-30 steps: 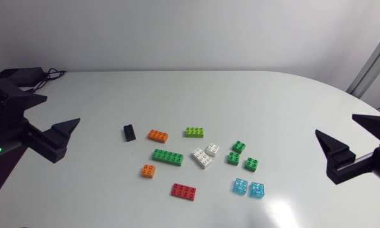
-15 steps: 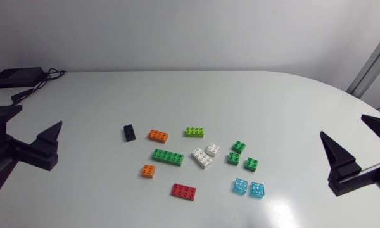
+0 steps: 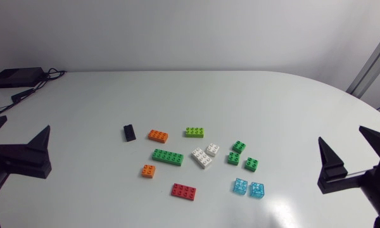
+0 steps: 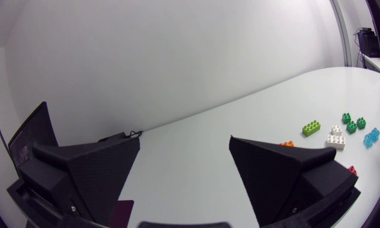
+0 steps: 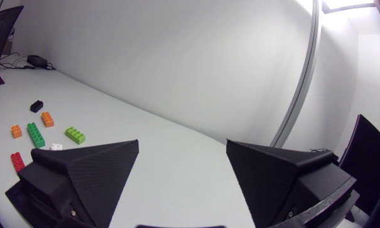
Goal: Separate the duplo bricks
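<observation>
Hands are flanking the near part of the worktop (image 3: 196,95). Our left hand (image 3: 9,142) is hanging at the left edge and our right hand (image 3: 342,136) at the right edge. Both are released, with fingers spread wide and nothing between them, and both are staying well apart from the bricks.

Nearest to us between them, a red brick (image 3: 184,191) is lying flat. To its right a clear blue brick (image 3: 240,186) is sitting with a second blue brick (image 3: 258,189) just beside it. A little farther, a small orange brick (image 3: 148,170) is lying alone near a long green brick (image 3: 168,157). Right of those, a long white brick (image 3: 201,158) and a small white brick (image 3: 212,150) are lying so close that we cannot tell whether they are touching. Three small green bricks (image 3: 233,158) are clustering beyond the blue pair.

Farther still, a black brick (image 3: 129,132), a larger orange brick (image 3: 157,135) and a lime brick (image 3: 194,132) are forming a loose row, each apart from the others.

In the left wrist view, one finger (image 4: 285,177) of our own hand is hiding part of the group. At the far left corner a black box (image 3: 16,77) with cables is resting on the worktop.
</observation>
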{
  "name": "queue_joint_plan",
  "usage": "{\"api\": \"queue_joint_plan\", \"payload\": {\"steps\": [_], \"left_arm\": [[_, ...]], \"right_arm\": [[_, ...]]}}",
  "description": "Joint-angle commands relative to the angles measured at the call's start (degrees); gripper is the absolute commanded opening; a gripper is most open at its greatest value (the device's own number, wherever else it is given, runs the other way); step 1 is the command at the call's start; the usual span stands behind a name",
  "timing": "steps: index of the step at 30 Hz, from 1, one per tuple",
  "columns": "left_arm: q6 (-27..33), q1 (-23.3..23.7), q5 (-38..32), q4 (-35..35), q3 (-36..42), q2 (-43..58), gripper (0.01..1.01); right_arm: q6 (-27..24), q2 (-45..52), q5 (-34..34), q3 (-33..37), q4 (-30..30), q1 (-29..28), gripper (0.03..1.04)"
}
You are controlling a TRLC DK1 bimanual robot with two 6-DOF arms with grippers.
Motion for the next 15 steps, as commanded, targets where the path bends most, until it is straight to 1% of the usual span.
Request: {"api": "queue_joint_plan", "payload": {"steps": [1,3,6,9,15], "left_arm": [[-2.16,0.23,-0.11,1.08,-3.01,-3.47,0.984],[-2.78,0.14,-0.11,1.43,-4.24,-4.70,0.984],[-5.24,0.84,-0.11,2.22,-5.91,-7.60,0.984],[-5.50,0.67,-0.11,2.31,-7.40,-11.55,0.984],[-5.94,0.84,-0.11,3.54,-9.07,-12.08,0.984]], "right_arm": [[2.03,-0.67,0.49,-2.23,1.80,0.62,0.99],[2.03,-0.58,0.57,-3.46,3.03,0.80,0.99],[2.29,-0.58,1.72,-5.22,4.88,0.71,0.99],[3.17,-0.58,3.21,-6.63,6.55,0.71,0.99],[4.05,-0.58,4.88,-8.56,8.74,0.80,1.00]]}}
